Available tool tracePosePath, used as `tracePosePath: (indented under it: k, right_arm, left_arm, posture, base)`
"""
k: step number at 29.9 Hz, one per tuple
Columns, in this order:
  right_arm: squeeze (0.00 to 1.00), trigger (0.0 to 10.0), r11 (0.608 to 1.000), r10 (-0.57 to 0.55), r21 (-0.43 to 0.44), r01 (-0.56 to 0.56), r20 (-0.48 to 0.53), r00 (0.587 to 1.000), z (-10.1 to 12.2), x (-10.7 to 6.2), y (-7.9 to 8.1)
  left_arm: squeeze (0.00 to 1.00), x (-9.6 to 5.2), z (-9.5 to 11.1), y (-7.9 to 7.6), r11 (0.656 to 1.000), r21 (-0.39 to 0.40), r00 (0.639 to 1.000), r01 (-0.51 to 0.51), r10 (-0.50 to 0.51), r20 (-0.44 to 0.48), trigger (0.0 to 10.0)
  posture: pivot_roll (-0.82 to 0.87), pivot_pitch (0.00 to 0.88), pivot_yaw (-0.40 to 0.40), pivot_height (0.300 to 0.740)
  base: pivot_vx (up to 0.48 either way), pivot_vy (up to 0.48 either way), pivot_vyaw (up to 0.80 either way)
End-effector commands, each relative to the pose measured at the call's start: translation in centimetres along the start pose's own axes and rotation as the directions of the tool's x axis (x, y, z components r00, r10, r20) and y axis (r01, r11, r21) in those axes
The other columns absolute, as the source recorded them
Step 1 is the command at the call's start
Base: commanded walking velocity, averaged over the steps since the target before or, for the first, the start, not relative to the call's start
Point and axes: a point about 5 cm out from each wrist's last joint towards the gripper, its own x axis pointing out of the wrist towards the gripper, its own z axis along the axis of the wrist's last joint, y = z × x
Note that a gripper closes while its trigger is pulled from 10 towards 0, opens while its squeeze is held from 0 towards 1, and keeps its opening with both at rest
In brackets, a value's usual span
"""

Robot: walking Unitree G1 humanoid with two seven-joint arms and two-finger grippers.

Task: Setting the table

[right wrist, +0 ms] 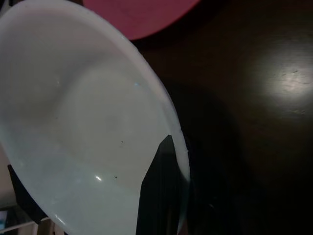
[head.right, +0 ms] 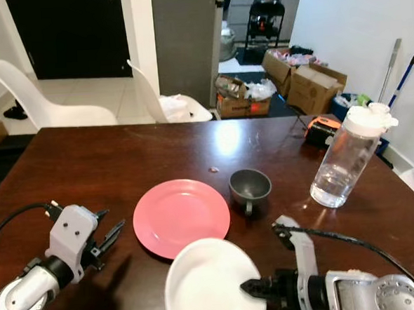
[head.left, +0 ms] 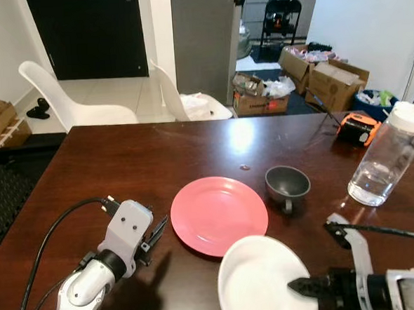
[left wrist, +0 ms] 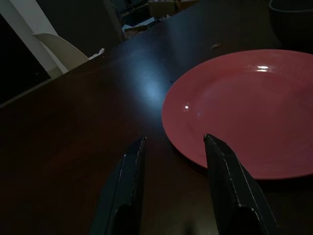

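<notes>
A pink plate (head.left: 219, 213) lies flat in the middle of the dark wooden table (head.left: 137, 166). Just right of it stands a grey cup (head.left: 287, 186) with its handle toward me. My right gripper (head.left: 294, 287) is shut on the rim of a white bowl (head.left: 260, 278), held at the near edge, overlapping the pink plate's front. In the right wrist view one black finger (right wrist: 161, 186) lies inside the white bowl (right wrist: 83, 122). My left gripper (head.left: 158, 233) stands open just left of the pink plate (left wrist: 244, 110), nothing between its fingers (left wrist: 227, 181).
A clear water bottle (head.left: 390, 154) with a white lid stands at the table's right side, an orange tape measure (head.left: 357, 127) behind it. Two white chairs (head.left: 84, 99) stand at the far edge. Cardboard boxes (head.left: 325, 74) sit on the floor beyond.
</notes>
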Motion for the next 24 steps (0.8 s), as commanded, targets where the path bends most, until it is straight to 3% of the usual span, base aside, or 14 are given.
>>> tracePosePath:
  k: [1,2,3,4,5,6,12,13,15,16,20,24]
  right_arm:
    - [0.12,10.0,1.0,-0.026,0.003,0.026,-0.014,1.0,-0.2,0.0,-0.6]
    - [0.29,10.0,0.999,-0.032,0.001,0.032,-0.014,0.999,-0.1,0.1,-0.7]
    - [0.58,10.0,0.999,-0.032,0.003,0.032,-0.013,0.999,0.0,0.1,-0.8]
    - [0.94,10.0,1.0,-0.029,0.01,0.029,-0.006,1.0,0.1,0.1,-0.9]
    - [0.94,10.0,1.0,-0.029,0.01,0.029,-0.006,1.0,0.1,0.1,-0.9]
    - [1.0,10.0,1.0,-0.024,0.02,0.024,0.0,1.0,0.2,0.1,-1.0]
    - [1.0,10.0,1.0,-0.006,0.009,0.005,0.037,0.999,0.8,-0.1,-1.0]
    - [1.0,10.0,1.0,-0.003,-0.019,0.005,0.117,0.993,2.4,-0.6,-1.0]
    - [1.0,10.0,0.999,-0.001,-0.04,0.007,0.158,0.987,3.1,-1.0,-0.9]
    - [0.0,10.0,0.999,0.005,-0.051,0.006,0.199,0.98,3.9,-1.4,-0.8]
    - [0.0,10.0,0.98,0.018,-0.192,0.055,0.359,0.933,7.4,-3.5,0.8]
    - [0.0,10.0,0.956,0.021,-0.272,0.111,0.441,0.897,9.0,-4.2,2.2]
  left_arm:
    - [0.0,-0.3,-0.2,-0.4,1.0,0.005,1.0,0.014,-0.014,-0.007,10.0]
    - [0.0,-0.3,-0.2,-0.3,1.0,0.006,1.0,0.013,-0.013,-0.008,10.0]
    - [0.0,-0.4,-0.2,-0.3,1.0,0.006,1.0,0.012,-0.012,-0.008,10.0]
    - [0.0,-0.4,-0.2,-0.3,1.0,0.007,1.0,0.011,-0.011,-0.009,10.0]
    - [0.0,-0.4,-0.2,-0.3,1.0,0.007,1.0,0.011,-0.011,-0.009,10.0]
    - [0.0,-0.4,-0.2,-0.3,1.0,0.008,1.0,0.009,-0.009,-0.009,10.0]
    - [0.0,-0.4,-0.2,-0.2,1.0,0.008,1.0,0.01,-0.01,-0.01,10.0]
    - [0.0,-0.3,-0.2,-0.3,1.0,0.007,1.0,0.011,-0.011,-0.008,10.0]
    - [0.0,-0.3,-0.2,-0.3,1.0,0.007,1.0,0.011,-0.011,-0.007,10.0]
    - [0.0,-0.3,-0.1,-0.3,1.0,0.006,1.0,0.011,-0.011,-0.006,10.0]
    - [0.0,-0.4,-0.1,-0.3,1.0,0.002,1.0,0.008,-0.008,-0.006,10.0]
    - [0.0,-0.3,-0.1,-0.3,1.0,-0.001,1.0,0.009,-0.009,-0.006,10.0]
  posture:
    - [-0.01,0.153,0.069,0.74]
    - [-0.01,0.153,0.069,0.74]
    - [-0.01,0.153,0.069,0.74]
    - [-0.01,0.154,0.07,0.74]
    - [-0.01,0.154,0.07,0.74]
    - [0.0,0.155,0.072,0.74]
    - [-0.01,0.155,0.074,0.74]
    - [-0.01,0.155,0.075,0.74]
    - [-0.01,0.155,0.075,0.74]
    - [-0.01,0.156,0.075,0.74]
    - [-0.01,0.157,0.08,0.74]
    - [-0.01,0.157,0.086,0.74]
  base:
    - [0.0,0.0,0.0]
    - [0.0,0.0,0.0]
    - [0.0,0.0,0.0]
    - [0.0,0.0,0.0]
    - [0.0,0.0,0.0]
    - [0.0,0.0,0.0]
    - [0.0,0.0,0.0]
    - [0.0,0.0,0.0]
    - [0.0,0.0,0.0]
    - [0.0,0.0,0.0]
    - [0.0,0.0,0.0]
    - [0.0,0.0,0.0]
